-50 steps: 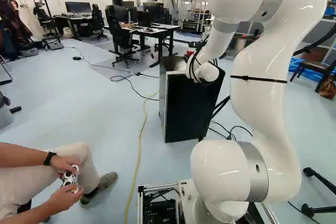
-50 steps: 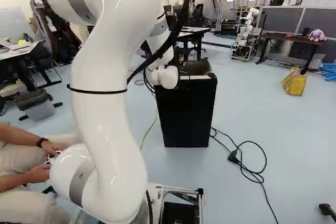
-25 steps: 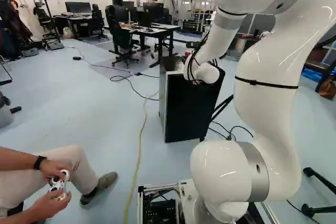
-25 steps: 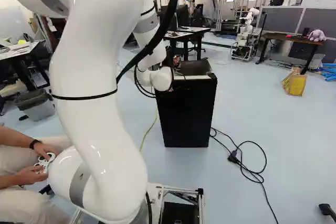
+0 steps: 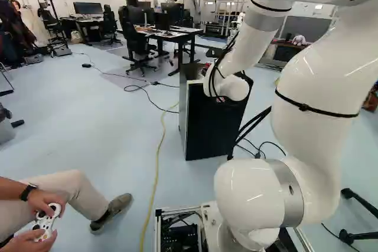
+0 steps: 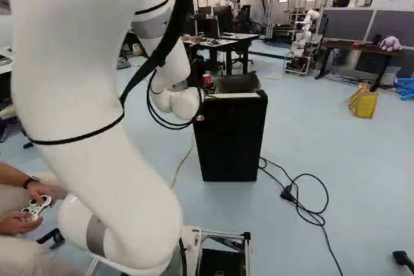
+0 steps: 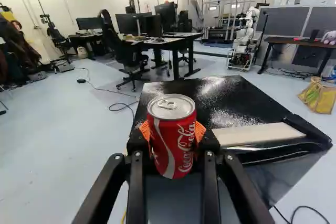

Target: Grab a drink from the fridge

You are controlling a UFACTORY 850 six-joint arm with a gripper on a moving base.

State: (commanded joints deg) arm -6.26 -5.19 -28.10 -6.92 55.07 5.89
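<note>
The black end effector (image 7: pixel 174 139) has its orange pads pressed in on both sides of the red-and-silver metal soda can (image 7: pixel 173 155), upright between them at the near edge of the black box-shaped fridge (image 6: pixel 231 143); whether the can's base is clear of it I can't tell.

Left of the end effector there's open drop to the floor, so a weak squeeze on that smooth, curved wall could send the can down there; too hard a squeeze might dent it. The black cables (image 6: pixel 183 11) looping along the white arm (image 5: pixel 253 36) could snag on the fridge's corner when pulling back. Right of the end effector, the pale strip (image 7: pixel 262 133) and dark raised lip along the fridge top could catch a low sideways swing and twist the can.

As for the rest: a yellow cable (image 5: pixel 157 166) runs along the floor left of and below the end effector, a black office chair (image 7: pixel 113 43) stands ahead-left, and a white-topped desk (image 7: pixel 184 35) straight ahead beyond the fridge. Farther right come another robot (image 7: pixel 244 40), white and upright, a yellow bag (image 7: pixel 318 98) on the floor, and, lower and nearer, a tangled black floor cable (image 6: pixel 286 193); either floor cable might foul the base's wheels if it drives over.
</note>
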